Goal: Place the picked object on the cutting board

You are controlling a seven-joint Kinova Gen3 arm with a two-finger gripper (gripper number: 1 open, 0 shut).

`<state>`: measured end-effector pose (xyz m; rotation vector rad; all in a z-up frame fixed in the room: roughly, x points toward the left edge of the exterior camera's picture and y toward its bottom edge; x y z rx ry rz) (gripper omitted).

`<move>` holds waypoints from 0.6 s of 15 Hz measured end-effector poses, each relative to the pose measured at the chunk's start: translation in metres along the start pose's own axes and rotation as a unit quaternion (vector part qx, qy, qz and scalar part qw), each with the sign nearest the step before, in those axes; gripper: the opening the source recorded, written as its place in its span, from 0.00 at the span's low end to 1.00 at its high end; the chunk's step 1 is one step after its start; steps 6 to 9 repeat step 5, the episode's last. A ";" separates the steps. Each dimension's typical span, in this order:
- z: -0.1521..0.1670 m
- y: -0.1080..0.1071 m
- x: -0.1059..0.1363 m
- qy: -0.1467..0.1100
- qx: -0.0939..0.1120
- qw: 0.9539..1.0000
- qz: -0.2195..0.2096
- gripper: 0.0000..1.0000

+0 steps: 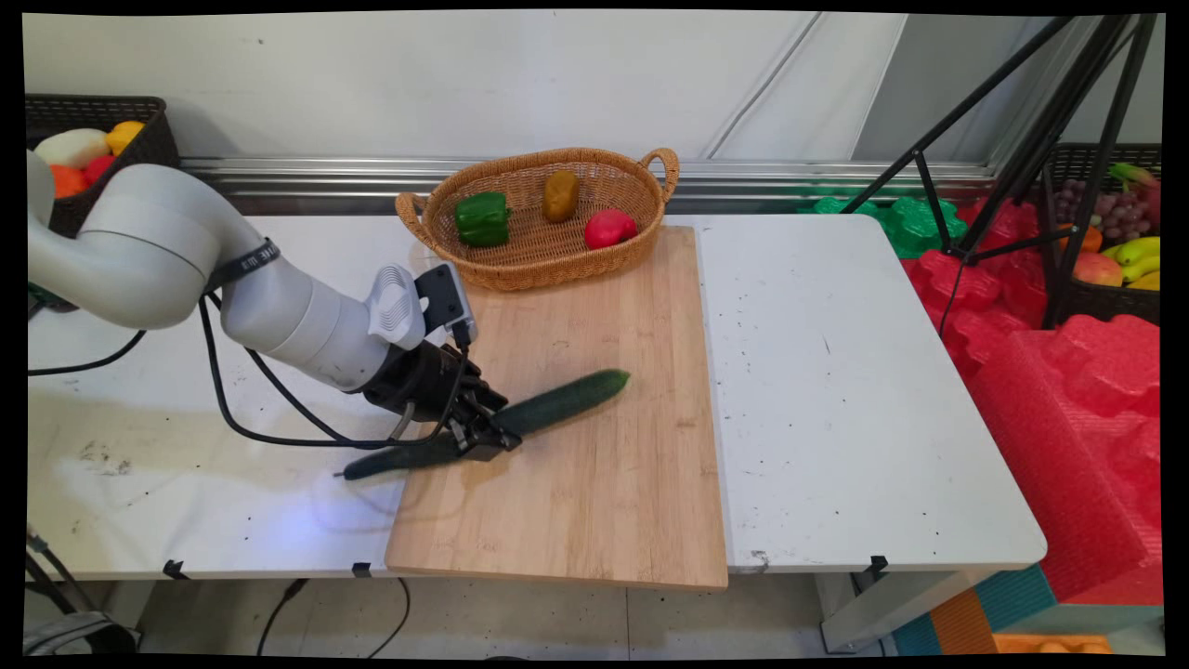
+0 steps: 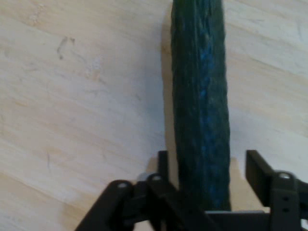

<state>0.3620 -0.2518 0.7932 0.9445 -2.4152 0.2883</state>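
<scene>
The gripper (image 1: 490,435) straddles the cucumber (image 1: 567,400) on the cutting board (image 1: 594,502) left of centre, its fingers (image 2: 257,168) parted with a gap on one side, so the long vegetable could roll or pivot.

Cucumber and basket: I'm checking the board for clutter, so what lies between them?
Only bare cutting board lies between the cucumber and the wicker basket; the main view shows that.
</scene>
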 end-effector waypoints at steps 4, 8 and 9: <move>0.003 -0.002 -0.003 0.003 0.001 1.000 0.001 1.00; 0.003 -0.002 -0.004 0.004 0.002 1.000 0.001 1.00; 0.003 -0.002 -0.004 0.004 0.002 1.000 0.001 1.00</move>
